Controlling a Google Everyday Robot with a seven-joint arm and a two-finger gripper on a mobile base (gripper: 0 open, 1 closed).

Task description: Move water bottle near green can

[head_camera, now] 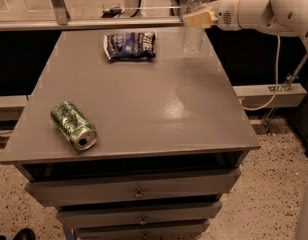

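End effector [192,19] clamped on upright water bottle [192,41] around its body; green can [74,125] well apart from it.

Tan two-finger gripper [196,19] at far right corner of grey drawer cabinet [144,99], masking mid-body and label of clear ribbed plastic water bottle [193,40]. White robot arm [254,9] cut off at right edge. Print on dark blue crinkled snack bag [130,45] too small to read. Lowest drawer [139,230] cropped below.

White rounded arm [254,10], cream gripper [192,20] top right
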